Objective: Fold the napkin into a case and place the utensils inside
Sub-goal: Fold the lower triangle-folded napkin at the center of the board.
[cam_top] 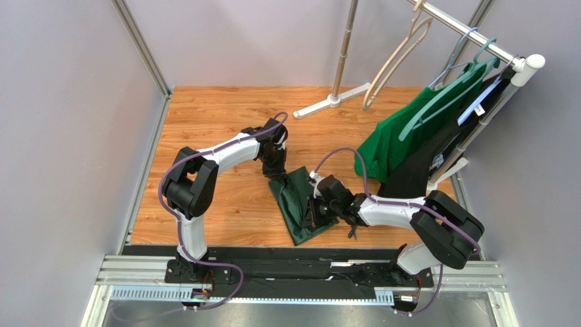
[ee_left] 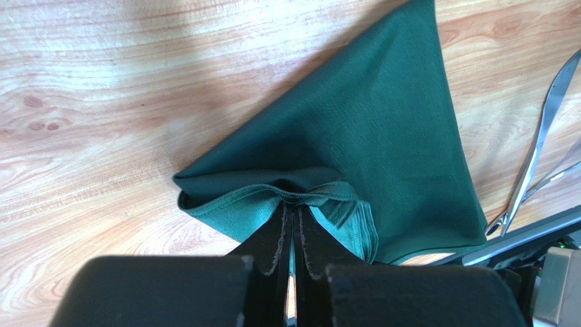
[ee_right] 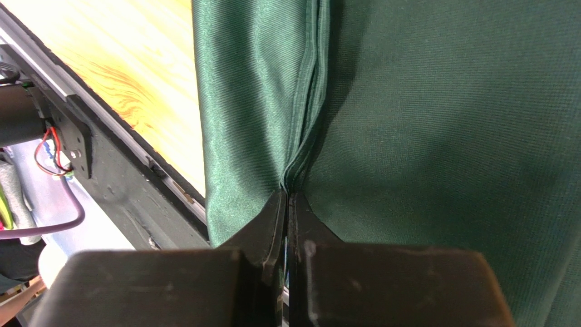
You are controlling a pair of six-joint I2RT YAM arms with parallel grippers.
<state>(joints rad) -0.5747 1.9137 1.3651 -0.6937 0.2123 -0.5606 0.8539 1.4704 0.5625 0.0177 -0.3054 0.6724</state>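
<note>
Two utensils point(ee_left: 537, 146) beside napkin point(ee_left: 382, 136), left wrist view

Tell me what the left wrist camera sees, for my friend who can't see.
The left gripper is shut on a bunched edge of the dark green napkin, folded to a point on the wooden table. Silver utensils lie at the right.

The napkin point(cam_top: 292, 201) lies on the table point(cam_top: 225, 122), utensils point(ee_left: 539, 146) just beside it.

Unreadable: white print point(cam_top: 435, 162) on black garment point(cam_top: 414, 180), perhaps lettering.
</note>
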